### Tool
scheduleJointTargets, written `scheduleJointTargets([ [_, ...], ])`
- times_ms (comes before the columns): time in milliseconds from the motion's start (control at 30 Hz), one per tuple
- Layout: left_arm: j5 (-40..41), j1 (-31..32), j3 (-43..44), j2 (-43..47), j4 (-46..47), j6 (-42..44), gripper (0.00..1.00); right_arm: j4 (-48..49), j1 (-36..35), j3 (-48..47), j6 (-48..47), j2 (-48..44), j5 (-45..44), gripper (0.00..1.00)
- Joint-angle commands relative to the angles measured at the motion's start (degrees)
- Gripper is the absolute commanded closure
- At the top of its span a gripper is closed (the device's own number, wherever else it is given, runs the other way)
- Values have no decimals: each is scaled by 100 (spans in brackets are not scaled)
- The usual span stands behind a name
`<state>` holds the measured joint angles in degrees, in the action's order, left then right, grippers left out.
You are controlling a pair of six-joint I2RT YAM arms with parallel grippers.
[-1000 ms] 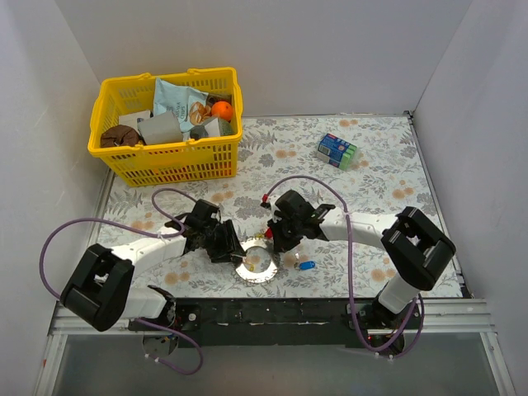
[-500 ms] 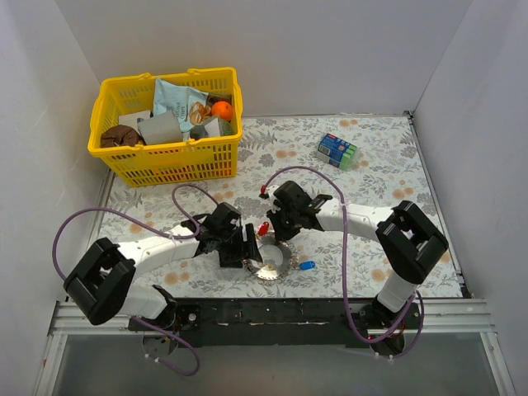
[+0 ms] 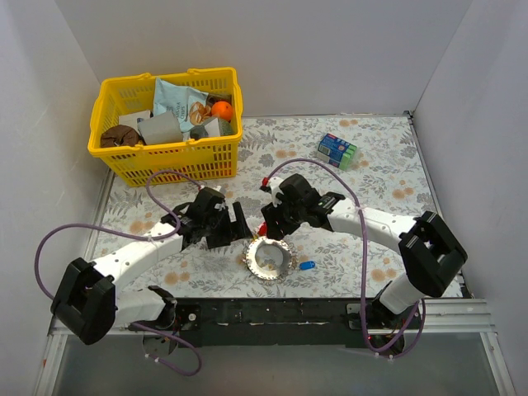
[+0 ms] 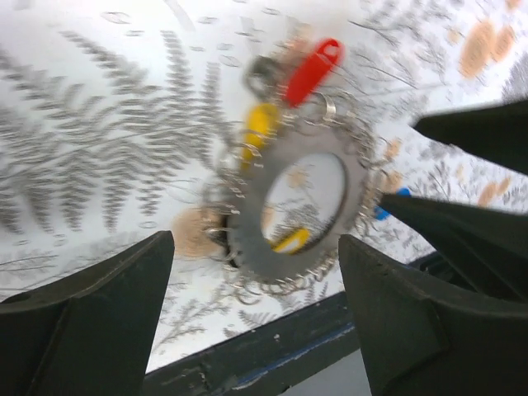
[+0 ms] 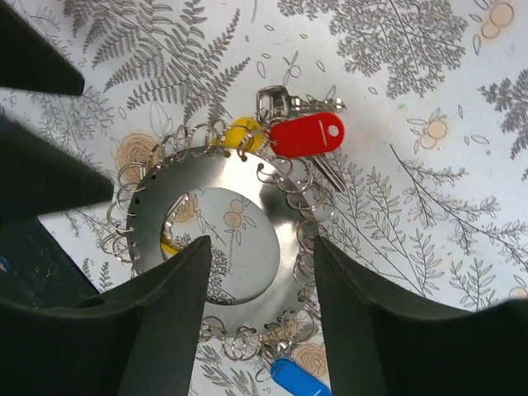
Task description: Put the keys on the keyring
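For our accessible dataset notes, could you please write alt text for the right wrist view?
A silvery keyring edged with wire loops lies on a fern-print tablecloth, framed by the open, empty right gripper. A red-headed key and a yellow-headed key sit at its top edge, a blue-headed key at its bottom edge.

On the fern-printed white table cloth (image 3: 371, 214), the flat silvery metal keyring with small wire loops round its rim (image 3: 268, 257) lay near the front edge, between the two arms. The red-tagged metal key (image 3: 265, 230) lay at the ring's twelve o'clock, against the rim. The yellow-headed key (image 5: 239, 132) was just beside it at eleven, and the blue-headed key (image 3: 306, 266) was close by at four. The yellow plastic basket (image 3: 165, 161) stood well apart at eleven o'clock, the blue-green packet (image 3: 337, 150) at one.
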<state>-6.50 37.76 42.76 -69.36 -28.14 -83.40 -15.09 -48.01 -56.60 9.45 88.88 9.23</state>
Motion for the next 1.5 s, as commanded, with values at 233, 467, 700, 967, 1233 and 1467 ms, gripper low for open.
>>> scheduleJointTargets([
  [233,-1668,-1780,-1208,608,1099,-27,22,569,-393,-535,39,428,483,24],
  [467,-2004,-2167,-1376,529,1285,25,22,403,-569,-1106,136,1148,351,29],
  [700,-2109,-2176,-1385,319,1355,148,22,226,-596,-1406,180,1377,219,39],
  [967,-1995,-2185,-1279,55,1460,341,33,296,-613,-1345,329,1457,465,59],
  [1233,-2259,-2167,-954,-736,1662,649,46,542,-596,-1134,715,1421,755,59],
  [1467,-2294,-2132,-796,-1079,1768,702,46,516,-596,-1117,760,1632,861,53],
])
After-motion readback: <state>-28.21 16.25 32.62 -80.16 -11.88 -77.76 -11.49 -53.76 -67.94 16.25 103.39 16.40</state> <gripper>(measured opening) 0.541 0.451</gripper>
